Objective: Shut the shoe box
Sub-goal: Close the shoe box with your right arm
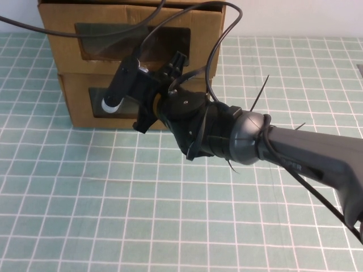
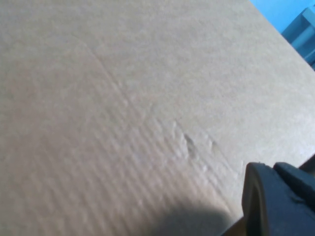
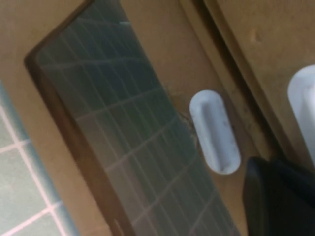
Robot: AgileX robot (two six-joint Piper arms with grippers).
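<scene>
Two brown cardboard boxes are stacked at the back left. The upper one is the shoe box [image 1: 57, 34], whose white tab [image 3: 304, 105] sits below its window [image 1: 133, 42]. The lower box [image 1: 76, 113] has its tab [image 3: 215, 132] above its window [image 3: 123, 142]. My right gripper [image 1: 143, 122] hangs close in front of both box fronts, partly over the lower window. Its dark fingers [image 3: 275, 196] lie together beside the lower tab, holding nothing. My left gripper [image 2: 273, 169] is outside the high view. It is shut and empty, close against a plain cardboard face [image 2: 123, 108].
A green mat with a white grid [image 1: 113, 215] covers the table in front of the boxes. My right arm [image 1: 295, 153] stretches in from the right with black cables looping over the upper box. Something blue [image 2: 300, 24] shows past the cardboard's edge.
</scene>
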